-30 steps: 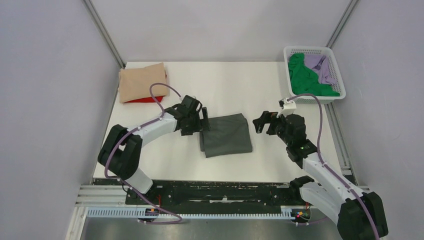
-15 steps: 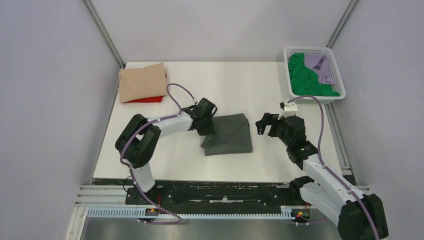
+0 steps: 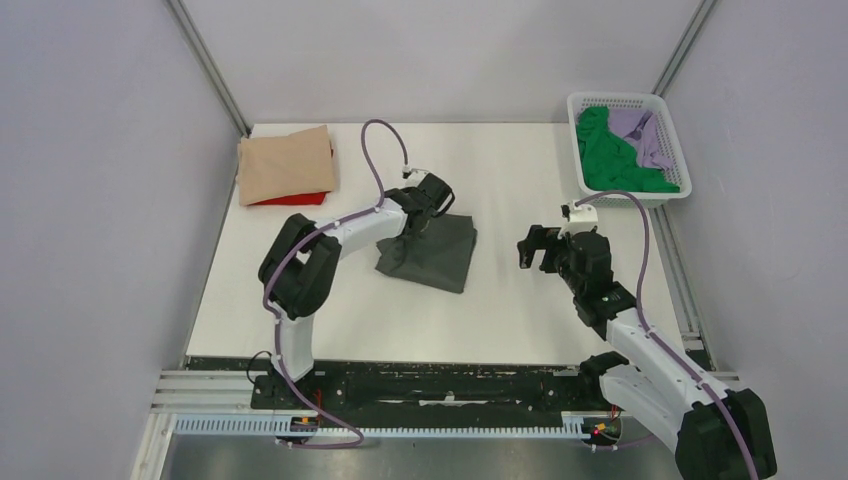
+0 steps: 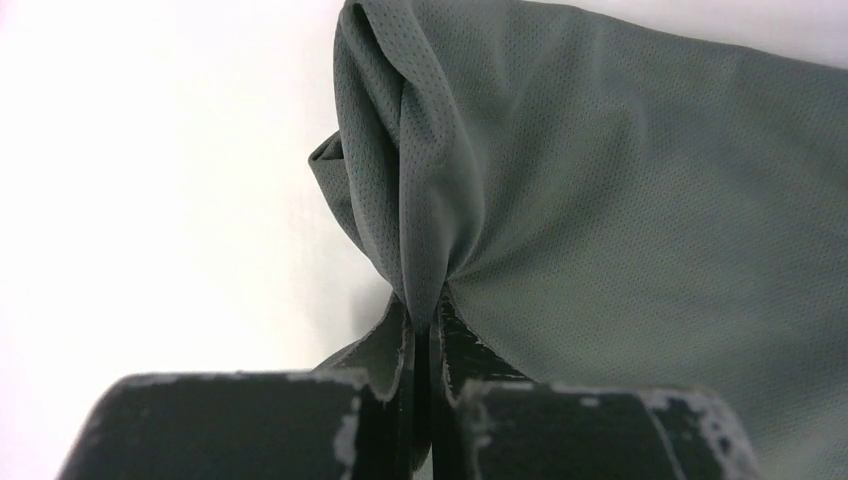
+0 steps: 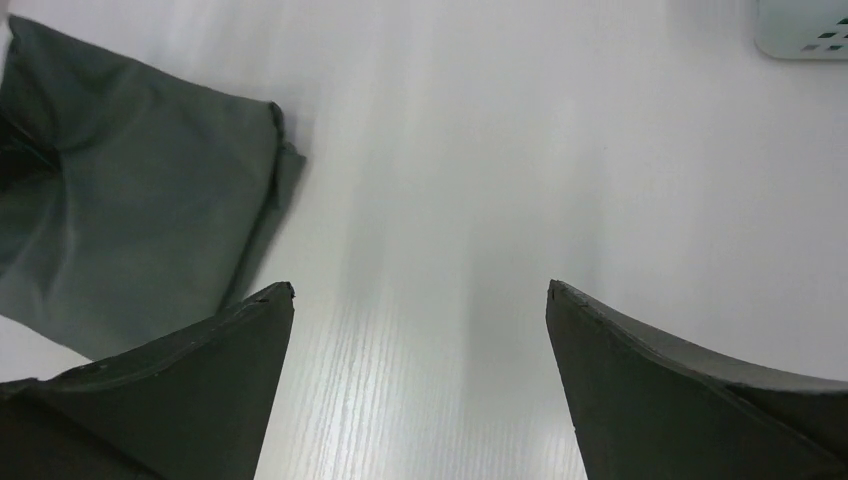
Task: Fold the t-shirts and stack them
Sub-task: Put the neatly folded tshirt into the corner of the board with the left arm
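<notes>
A folded dark grey t-shirt lies mid-table, turned askew. My left gripper is shut on its left edge; in the left wrist view the grey cloth bunches into a pinch between the closed fingers. A folded tan t-shirt lies on a red t-shirt at the far left. The green t-shirt and lilac t-shirt sit crumpled in the basket. My right gripper hangs open to the right of the grey shirt, its fingers wide apart over bare table.
The white lattice basket stands at the far right corner of the white table. Grey walls enclose the table on three sides, and a black rail runs along the near edge.
My left gripper closed on the grey shirt's edge and dragged it left and away, rotating the shirt. The left arm swung further out. The right arm barely moved.
</notes>
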Motion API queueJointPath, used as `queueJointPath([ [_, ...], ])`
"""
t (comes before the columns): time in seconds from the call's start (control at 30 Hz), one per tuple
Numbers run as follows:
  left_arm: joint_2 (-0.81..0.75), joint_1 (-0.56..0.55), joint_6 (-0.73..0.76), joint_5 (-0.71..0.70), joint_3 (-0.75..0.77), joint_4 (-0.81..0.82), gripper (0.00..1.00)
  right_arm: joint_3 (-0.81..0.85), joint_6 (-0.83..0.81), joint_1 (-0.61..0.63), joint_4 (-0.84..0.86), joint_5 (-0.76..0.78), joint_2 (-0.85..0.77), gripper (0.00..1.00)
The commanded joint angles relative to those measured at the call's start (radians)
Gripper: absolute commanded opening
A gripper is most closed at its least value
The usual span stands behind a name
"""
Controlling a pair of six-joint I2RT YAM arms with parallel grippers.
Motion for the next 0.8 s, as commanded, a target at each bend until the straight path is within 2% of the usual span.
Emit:
queueJointPath([
  [0.0,0.019,0.064,0.324,-0.363,0.084,0.016,0.02,0.024,-0.041,-0.004,0.003,0.052,0.014,0.98],
  [0.23,0.071,0.199,0.608,-0.450,0.159,0.149,0.02,0.034,-0.063,-0.004,0.018,0.080,0.074,0.98],
  [0.53,0.118,0.347,0.844,-0.423,0.317,0.284,0.02,0.065,-0.078,-0.004,0.031,0.096,0.175,0.98],
  [0.77,0.181,0.421,0.954,-0.418,0.484,0.301,0.02,0.077,-0.078,-0.004,0.035,0.110,0.221,0.98],
])
